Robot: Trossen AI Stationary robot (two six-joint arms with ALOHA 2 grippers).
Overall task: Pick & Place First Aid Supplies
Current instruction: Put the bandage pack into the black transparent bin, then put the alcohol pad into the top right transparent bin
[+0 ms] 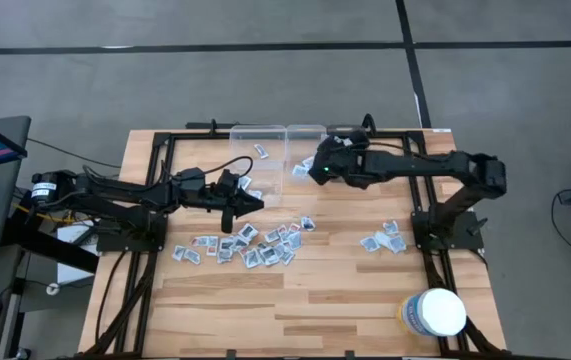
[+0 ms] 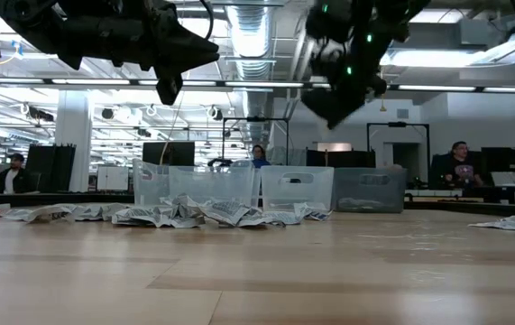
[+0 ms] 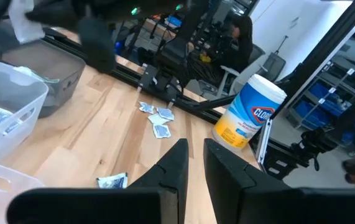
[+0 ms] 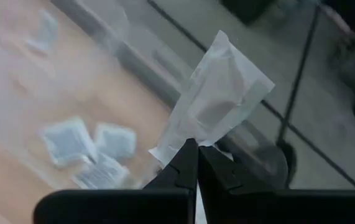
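Right wrist view tells me most: my right gripper (image 4: 193, 149) has its jaws clenched on the lower corner of a pale wrapper (image 4: 217, 102), which stands up from the tips, with blurred packets (image 4: 71, 142) in the middle clear bin behind it. In the high view that gripper (image 1: 317, 170) sits upper centre of the frame, over the dark grey bin at the far edge of the bench (image 1: 345, 290). I judge the step in hand is the drop into the dark grey bin.

To do it well I would centre the tips over the bin before opening, since the wrapper is light and pinched only by a corner; it could flutter or cling to one jaw. I would lower toward the rim, open fully, and pause before lifting.

My left gripper (image 1: 250, 202) hovers centre-left, just above the main scatter of packets (image 1: 255, 245); in the left wrist view its jaws (image 3: 193, 165) stand a little apart with nothing between them. A smaller pile (image 1: 385, 240) lies right of centre, and a round tub (image 1: 435, 312) stands lower right.
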